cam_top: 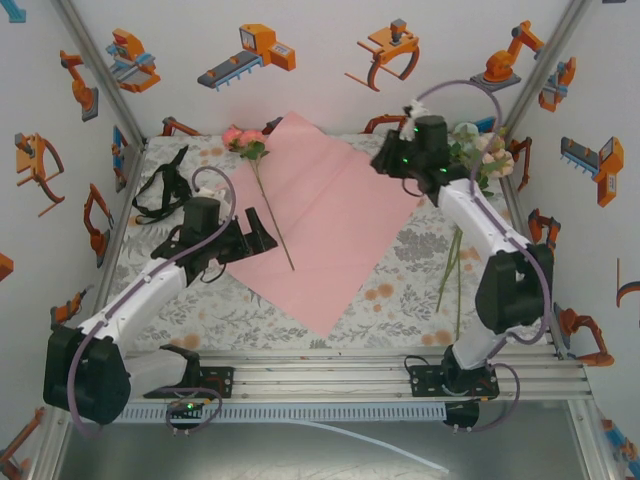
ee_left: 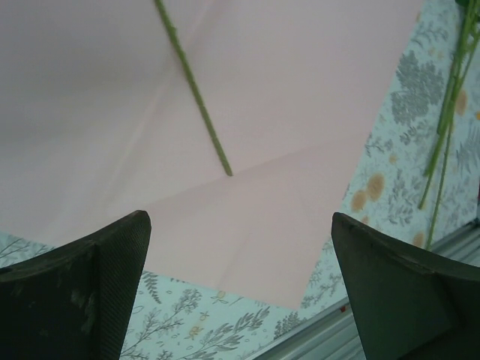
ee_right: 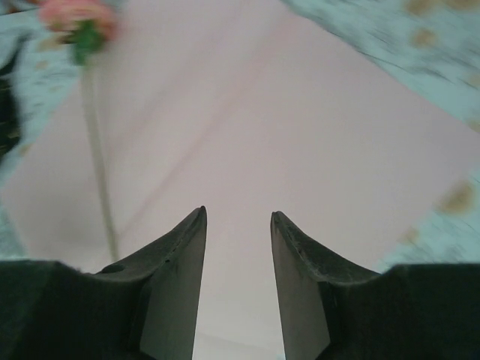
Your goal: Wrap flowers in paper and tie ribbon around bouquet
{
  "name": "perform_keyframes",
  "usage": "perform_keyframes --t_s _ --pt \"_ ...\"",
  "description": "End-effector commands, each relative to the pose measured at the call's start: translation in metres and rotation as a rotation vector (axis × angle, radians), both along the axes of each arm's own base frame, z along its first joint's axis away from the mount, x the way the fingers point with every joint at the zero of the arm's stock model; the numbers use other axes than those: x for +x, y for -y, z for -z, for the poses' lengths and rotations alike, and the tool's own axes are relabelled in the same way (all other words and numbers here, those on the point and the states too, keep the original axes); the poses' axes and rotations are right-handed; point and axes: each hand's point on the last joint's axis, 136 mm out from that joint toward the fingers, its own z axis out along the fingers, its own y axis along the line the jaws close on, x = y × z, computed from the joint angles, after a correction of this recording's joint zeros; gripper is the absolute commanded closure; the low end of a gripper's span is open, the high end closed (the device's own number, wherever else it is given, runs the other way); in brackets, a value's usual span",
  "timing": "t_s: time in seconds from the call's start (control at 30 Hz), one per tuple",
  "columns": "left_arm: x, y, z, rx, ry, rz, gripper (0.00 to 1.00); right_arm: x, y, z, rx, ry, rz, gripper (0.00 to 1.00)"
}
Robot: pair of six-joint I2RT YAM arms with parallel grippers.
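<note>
**Entry: wrap at laying-out stage**

1. Left end effector: mine, jaws spread wide, nothing held. Hangs over the near left part of the paper.
2. Right end effector: mine, jaws part open with a narrow gap, nothing between them. Sits over the far right corner of the paper.
3. Paper: pale pink face up, laid cornerwise on the worktop, flat with faint creases.
4. Single stem: lies on the paper's left part, with its pink bloom past the far edge.
5. Remaining flowers: off the paper, at the right back, stalks trailing toward me.
6. Ribbon: looped at the left back, close beside the paper.

**Risks**
- The sheet is thin, so a dragging pad would probably slide or crumple it and roll the stem off.
- The stalks are thin and could slip from a loose pinch.
- My right arm's cable arcs near the blooms and could snag them.

**Not determinable**
- Number of stems at the right, as my right arm covers part of them.
- Exact height of either end effector above the paper.
- Paper's underside.
- Ribbon lettering.
- Fine detail in the blurred right wrist view.
</note>
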Motion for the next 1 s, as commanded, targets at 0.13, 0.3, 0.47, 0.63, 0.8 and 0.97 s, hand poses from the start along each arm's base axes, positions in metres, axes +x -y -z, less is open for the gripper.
perform_keyframes --t_s 0.13,0.3,0.47,0.63,0.8,0.97 --pt "-0.001 0.041 -0.033 -0.034 0.115 0.156 0.02 -0.064 0.142 0.077 -0.187 -0.231 0.347 0.54" --pt "-0.002 0.044 -0.025 -0.025 0.099 0.161 0.02 -0.082 0.184 0.117 -0.257 -0.358 0.428 0.50" --pt "-0.003 0.044 -0.023 -0.018 0.096 0.166 0.02 -0.076 0.187 0.146 -0.284 -0.439 0.414 0.51" --pt "-0.005 0.041 -0.020 -0.004 0.093 0.156 0.02 -0.066 0.188 0.162 -0.294 -0.475 0.402 0.58" --pt "-0.005 0.040 -0.016 0.005 0.085 0.154 0.03 -0.061 0.189 0.169 -0.302 -0.484 0.401 0.74" --pt "-0.002 0.040 -0.015 0.009 0.084 0.147 0.03 -0.060 0.191 0.167 -0.316 -0.479 0.400 0.87"
